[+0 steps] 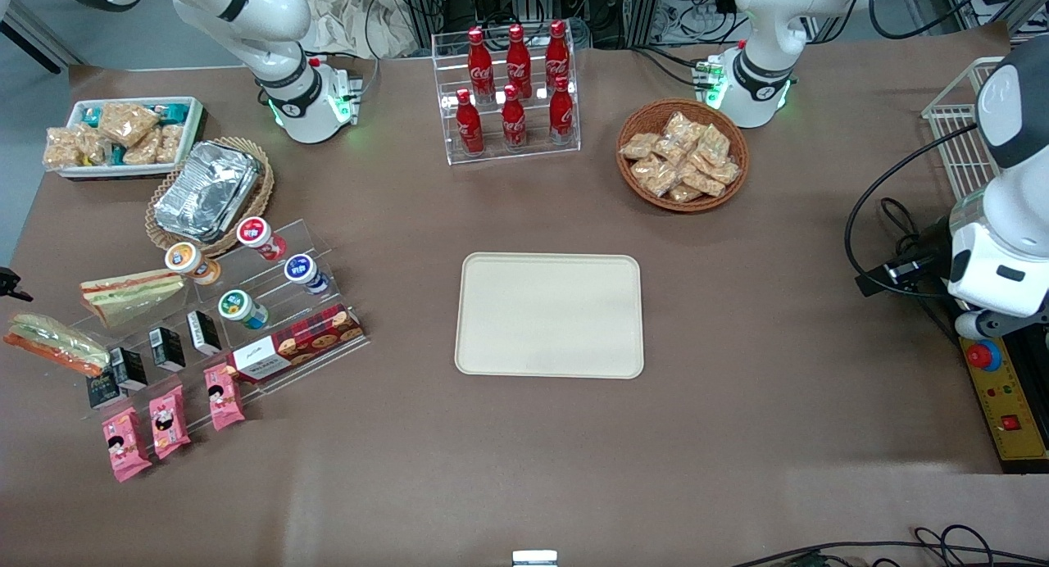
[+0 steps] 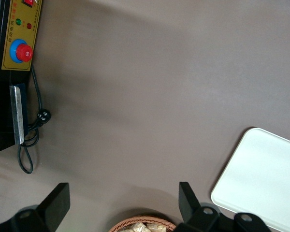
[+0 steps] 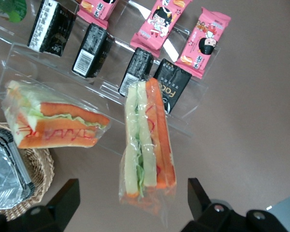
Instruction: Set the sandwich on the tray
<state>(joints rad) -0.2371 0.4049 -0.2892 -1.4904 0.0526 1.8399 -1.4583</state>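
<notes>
Tray: the large flat cream-beige rectangular tray (image 1: 549, 315) with rounded corners lies bare at mid-table, well apart from the claw, toward the parked arm's end.
Rack: a clear acrylic stepped display rack (image 3: 106, 82) stands just ahead of the claw, carrying black cartons (image 3: 93, 57) and pink snack packets (image 3: 158, 24).
Sandwich: the clear-wrapped wedge sandwich (image 3: 147, 145) with pale bread, green filling and an orange-red strip leans on the rack's lowest step, directly below the claw, between its fingers' lines; in the front view it sits at the working arm's table edge (image 1: 56, 343).
Other sandwich: a paler wrapped triangular sandwich (image 3: 53, 121) lies just beside it.
Claw: the right arm's gripper (image 3: 133, 200) hovers with fingers spread wide, holding nothing.
Handling: likely light, soft and easily crushed, with slippery film; a gentle pinch across the bread faces at mid-length looks safest.
</notes>
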